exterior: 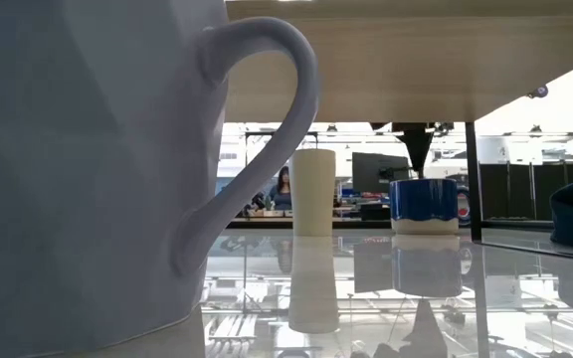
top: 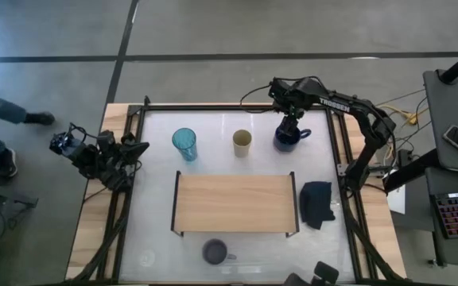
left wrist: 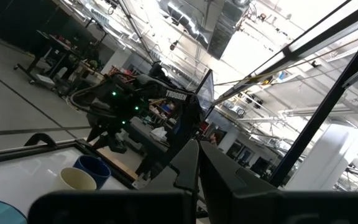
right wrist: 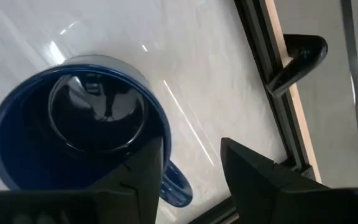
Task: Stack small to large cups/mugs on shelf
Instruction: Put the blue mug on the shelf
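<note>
Right claw (right wrist: pixel 190 163) hovers open over the navy mug (top: pixel 290 135) at the table's back right – 1 finger above the rim, probably lining up a wall pinch. Shelf (top: pixel 234 203) is bare.

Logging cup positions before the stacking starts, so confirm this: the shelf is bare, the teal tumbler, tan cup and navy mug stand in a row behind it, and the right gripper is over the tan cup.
One detail is wrong. The high view shows the right gripper over the navy mug, not the tan cup; the right wrist view agrees. The shelf is bare, and the teal tumbler stands in that row.
</note>
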